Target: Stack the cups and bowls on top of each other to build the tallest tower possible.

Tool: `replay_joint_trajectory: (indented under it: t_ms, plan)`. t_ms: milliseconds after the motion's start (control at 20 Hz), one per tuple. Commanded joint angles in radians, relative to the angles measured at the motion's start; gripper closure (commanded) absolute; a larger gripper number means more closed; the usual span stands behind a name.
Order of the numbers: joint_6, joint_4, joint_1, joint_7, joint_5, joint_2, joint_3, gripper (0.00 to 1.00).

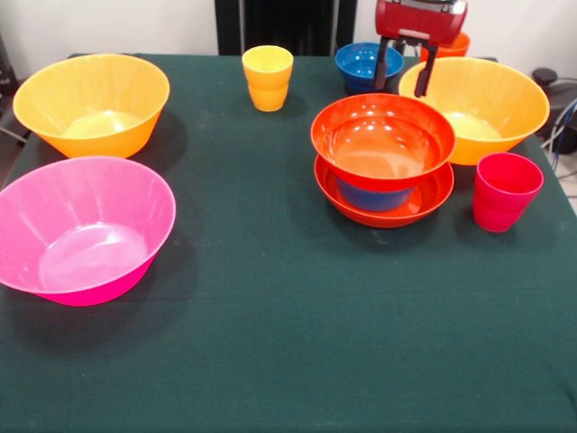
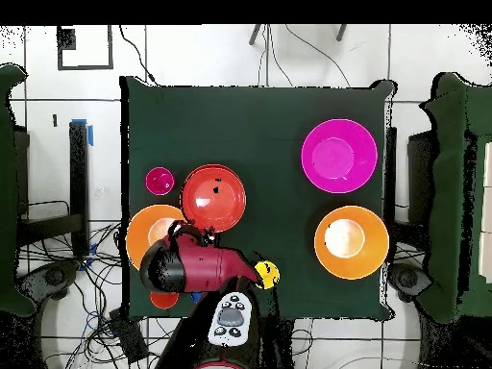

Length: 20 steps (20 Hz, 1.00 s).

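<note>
The tower is a shallow red-orange bowl [image 1: 424,200] holding a small blue bowl [image 1: 371,196], with a second red-orange bowl [image 1: 383,140] [image 2: 213,198] on top. My gripper [image 1: 402,87] hangs open and empty behind it, between a second blue bowl [image 1: 363,63] and a large orange-yellow bowl [image 1: 482,108] [image 2: 152,231]. The red-pink cup [image 1: 505,189] [image 2: 159,180] stands right of the tower. The yellow cup [image 1: 267,77] [image 2: 267,274] is at the back centre. An orange cup [image 1: 453,44] peeks out behind the gripper. In the overhead view the arm's red wrist [image 2: 183,267] hides the gripper.
Another large orange-yellow bowl [image 1: 90,104] [image 2: 351,242] and the large pink bowl [image 1: 81,230] [image 2: 338,156] sit on the left side of the green table [image 1: 288,343] in the front view. Cables lie on the floor beside the table.
</note>
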Motion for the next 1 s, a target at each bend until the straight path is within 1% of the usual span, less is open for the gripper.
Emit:
replay_joint_trajectory:
  t_ms: [50, 450, 800, 1000]
  plan:
    - [-0.028, -0.001, -0.004, 0.146, 0.012, 0.016, 0.087, 0.00]
    - [-0.071, 0.004, -0.005, 0.160, 0.011, 0.046, 0.107, 0.00]
    - [-0.108, 0.003, 0.007, 0.168, 0.012, 0.072, 0.103, 0.00]
    - [-0.102, 0.008, 0.000, 0.159, 0.010, 0.067, 0.105, 0.00]
